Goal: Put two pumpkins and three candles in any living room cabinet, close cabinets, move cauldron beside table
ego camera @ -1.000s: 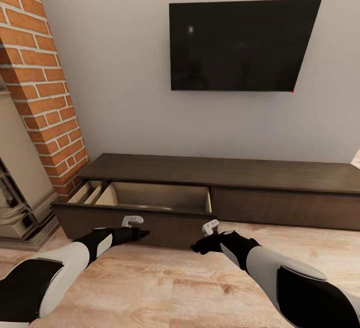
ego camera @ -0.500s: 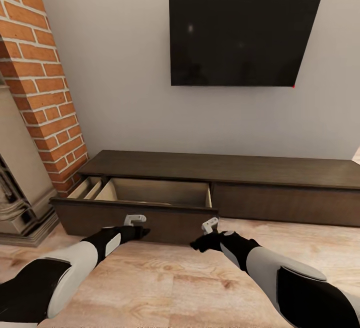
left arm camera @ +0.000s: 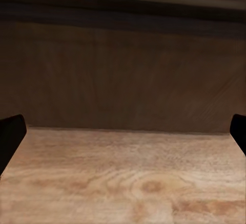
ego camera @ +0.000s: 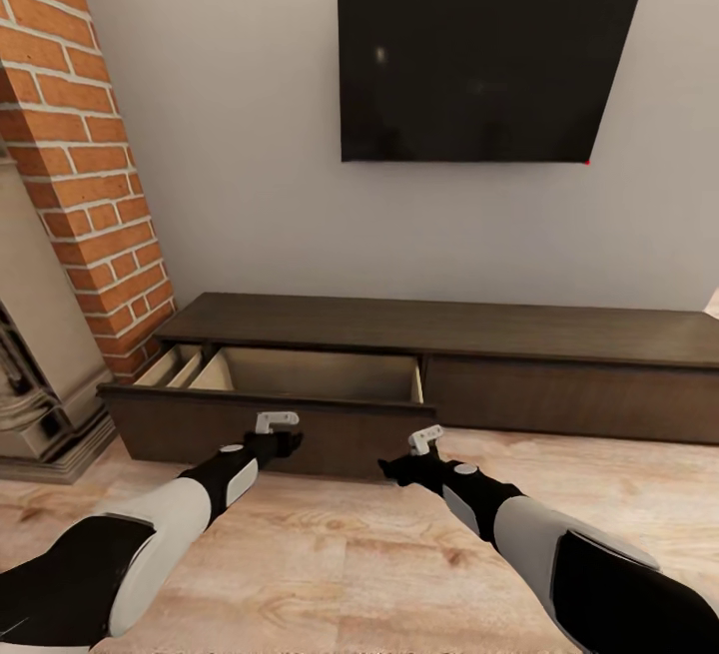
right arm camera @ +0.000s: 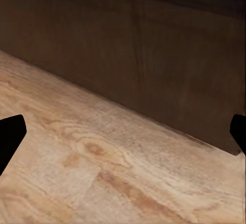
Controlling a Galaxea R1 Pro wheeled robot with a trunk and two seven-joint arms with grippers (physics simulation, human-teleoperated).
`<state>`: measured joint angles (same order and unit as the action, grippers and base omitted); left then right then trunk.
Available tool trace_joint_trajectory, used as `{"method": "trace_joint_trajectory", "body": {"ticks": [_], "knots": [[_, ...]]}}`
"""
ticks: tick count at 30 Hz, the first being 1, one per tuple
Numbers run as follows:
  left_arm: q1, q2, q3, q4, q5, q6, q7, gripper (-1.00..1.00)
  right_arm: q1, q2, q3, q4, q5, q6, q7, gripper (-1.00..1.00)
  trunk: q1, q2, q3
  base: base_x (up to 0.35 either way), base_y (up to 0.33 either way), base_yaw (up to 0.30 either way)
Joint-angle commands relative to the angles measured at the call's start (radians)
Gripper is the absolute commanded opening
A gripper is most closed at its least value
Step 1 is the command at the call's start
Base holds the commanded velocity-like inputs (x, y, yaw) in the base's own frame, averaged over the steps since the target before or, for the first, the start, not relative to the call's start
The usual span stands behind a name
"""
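Cabinet [ego camera: 439,354] drawer hangs open just beyond both spread-apart, empty tools: left tool [ego camera: 277,423], right tool [ego camera: 424,437].

Cabinet [ego camera: 449,334]: right end cut off by the head view's edge.
Open drawer [ego camera: 300,379]: floor hidden behind its own front panel; contents cannot be told.
Fireplace [ego camera: 40,354]: cut off at the left edge.
Left end effector [left arm camera: 123,131]: only two dark fingertips [left arm camera: 11,134] visible at the edges of the wrist view.

A black television [ego camera: 487,67] hangs on the far pale grey wall [ego camera: 250,135]. A red brick column [ego camera: 85,150] rises at left, above the near light wood floor [ego camera: 350,554].
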<state>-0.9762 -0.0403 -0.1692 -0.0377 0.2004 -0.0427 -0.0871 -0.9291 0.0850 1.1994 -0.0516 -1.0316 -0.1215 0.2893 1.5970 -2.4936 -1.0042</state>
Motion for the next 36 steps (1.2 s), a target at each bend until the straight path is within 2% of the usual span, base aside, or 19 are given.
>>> {"method": "trace_joint_trajectory", "body": {"ticks": [1,3,5,9,16,19,22,28,32,34,35,36], "knots": [[-0.001,-0.006,-0.009,0.001,0.010,-0.025,0.006,1.00,-0.001,0.001,-0.001,0.003,-0.010,-0.014,-0.060,1.00,0.003,-0.006,-0.004,0.000,0.000,0.000],[-0.001,-0.017,-0.010,-0.001,0.010,-0.047,0.011,1.00,-0.001,0.005,-0.007,0.004,-0.007,-0.032,-0.170,1.00,0.004,-0.007,-0.012,0.000,0.000,0.000],[-0.001,-0.021,-0.010,-0.001,0.009,-0.056,0.013,1.00,0.000,0.013,-0.009,0.004,-0.006,-0.049,-0.225,1.00,0.005,-0.007,-0.020,0.000,0.000,0.000],[-0.001,-0.027,-0.012,-0.002,0.008,-0.064,0.016,1.00,0.009,0.036,-0.010,0.004,-0.006,-0.075,-0.278,1.00,0.007,-0.008,-0.035,0.000,0.000,0.000],[-0.001,-0.040,-0.013,-0.003,0.007,-0.068,0.023,1.00,0.012,0.071,-0.010,0.004,-0.001,-0.092,-0.291,1.00,0.010,-0.010,-0.062,0.000,0.000,0.000],[-0.001,-0.042,-0.013,-0.004,0.007,-0.095,0.056,1.00,0.012,0.081,-0.008,0.005,0.004,-0.115,-0.294,1.00,0.011,-0.011,-0.074,0.000,0.000,0.000],[-0.001,-0.043,-0.015,-0.002,0.007,-0.179,0.085,1.00,0.017,0.084,-0.008,0.006,0.004,-0.145,-0.295,1.00,0.013,-0.011,-0.085,0.000,0.000,0.000],[-0.001,-0.044,-0.015,-0.001,0.007,-0.228,0.093,1.00,0.041,0.083,-0.008,0.007,0.002,-0.264,-0.295,1.00,0.015,-0.013,-0.109,0.000,0.000,0.000],[-0.001,-0.042,-0.014,0.005,0.008,-0.291,0.093,1.00,0.057,0.082,-0.008,0.008,-0.001,-0.306,-0.300,1.00,0.017,-0.014,-0.124,0.000,0.000,0.000],[-0.001,-0.041,-0.014,0.007,0.008,-0.303,0.093,1.00,0.062,0.082,-0.009,0.010,-0.002,-0.323,-0.325,1.00,0.018,-0.014,-0.132,0.000,0.000,0.000],[-0.001,-0.040,-0.014,0.008,0.008,-0.310,0.093,1.00,0.064,0.082,-0.008,0.011,-0.002,-0.342,-0.369,1.00,0.018,-0.014,-0.136,0.000,0.000,0.000],[-0.001,-0.040,-0.013,0.008,0.008,-0.311,0.093,1.00,0.065,0.082,-0.008,0.011,-0.002,-0.348,-0.384,1.00,0.019,-0.015,-0.140,0.000,0.000,0.000]]}}
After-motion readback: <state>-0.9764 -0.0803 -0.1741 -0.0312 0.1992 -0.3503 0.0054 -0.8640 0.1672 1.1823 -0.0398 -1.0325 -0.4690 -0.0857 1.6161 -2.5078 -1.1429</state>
